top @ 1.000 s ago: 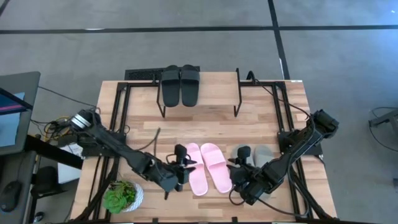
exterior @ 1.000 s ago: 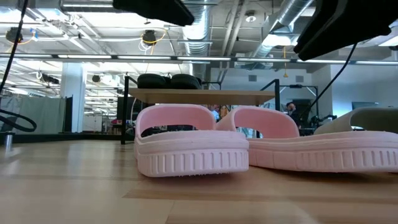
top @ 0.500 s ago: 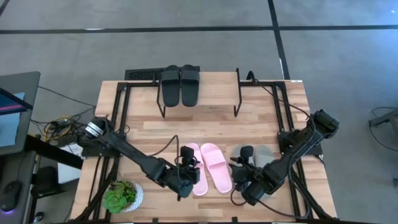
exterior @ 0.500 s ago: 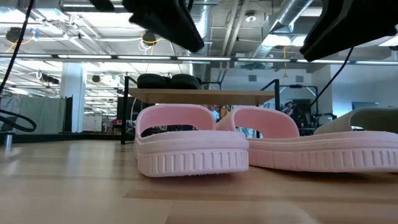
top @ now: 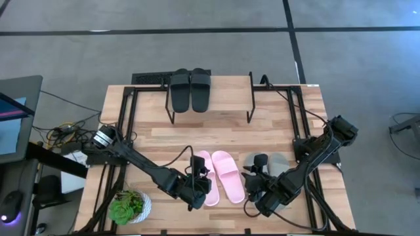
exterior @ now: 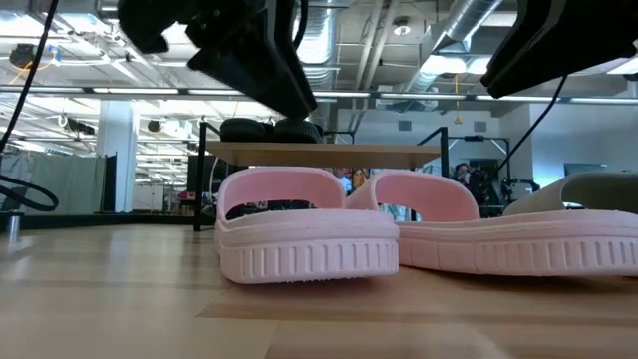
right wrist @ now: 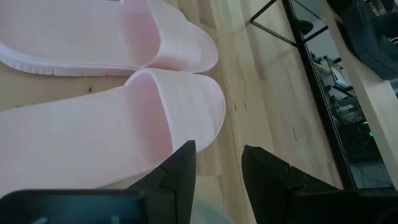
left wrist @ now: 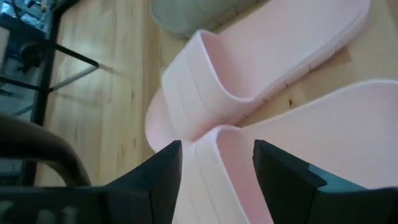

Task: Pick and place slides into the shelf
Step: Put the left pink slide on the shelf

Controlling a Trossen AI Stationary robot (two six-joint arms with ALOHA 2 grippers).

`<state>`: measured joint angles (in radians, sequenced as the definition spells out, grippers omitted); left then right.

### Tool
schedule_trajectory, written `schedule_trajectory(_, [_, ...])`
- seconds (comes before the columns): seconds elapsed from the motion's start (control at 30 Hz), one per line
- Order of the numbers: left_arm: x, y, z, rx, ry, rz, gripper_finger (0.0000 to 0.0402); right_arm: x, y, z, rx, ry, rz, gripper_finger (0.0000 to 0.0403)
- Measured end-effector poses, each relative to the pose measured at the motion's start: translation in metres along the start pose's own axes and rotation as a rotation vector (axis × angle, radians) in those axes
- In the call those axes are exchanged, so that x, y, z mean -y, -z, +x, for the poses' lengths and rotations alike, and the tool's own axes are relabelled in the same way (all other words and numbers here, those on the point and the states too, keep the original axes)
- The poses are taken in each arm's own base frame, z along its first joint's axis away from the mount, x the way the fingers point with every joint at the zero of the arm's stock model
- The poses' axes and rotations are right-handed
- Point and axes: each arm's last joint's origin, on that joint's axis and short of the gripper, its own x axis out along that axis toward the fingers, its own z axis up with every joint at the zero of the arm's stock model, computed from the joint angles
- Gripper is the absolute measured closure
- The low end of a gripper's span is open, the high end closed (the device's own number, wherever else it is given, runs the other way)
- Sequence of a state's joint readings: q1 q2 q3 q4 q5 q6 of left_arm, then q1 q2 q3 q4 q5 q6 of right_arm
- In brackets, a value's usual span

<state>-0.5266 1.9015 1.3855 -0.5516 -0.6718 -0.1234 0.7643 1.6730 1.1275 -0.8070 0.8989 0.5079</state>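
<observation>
2 pink slides (top: pixel 220 174) under open left tool (top: pixel 199 172), black pair (top: pixel 190 88) on shelf (top: pixel 216 98)

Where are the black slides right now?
In the high view, the black slides sit together on the shelf at the table's far edge, toward its left end.

The high view looks straight down from well above, taking in the whole table (top: pixel 216 124) and both arms. The low view sits at tabletop height, looking level across the wood, very close to the pink slides (exterior: pixel 309 234), with the shelf (exterior: pixel 319 155) and the room behind. Each wrist view looks forward past its own two dark fingers, close above the same pink pair. All four views share those pink slides; the high and low views also share the shelf.
</observation>
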Motion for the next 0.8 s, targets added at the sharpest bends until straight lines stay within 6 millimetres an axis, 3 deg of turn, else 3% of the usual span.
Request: schedule_trajectory(0.8, [-0.004,0.027,0.025,-0.078,0.043,0.008,0.0211,-0.001,-0.002,0.0,0.024,0.009,0.021,0.0284])
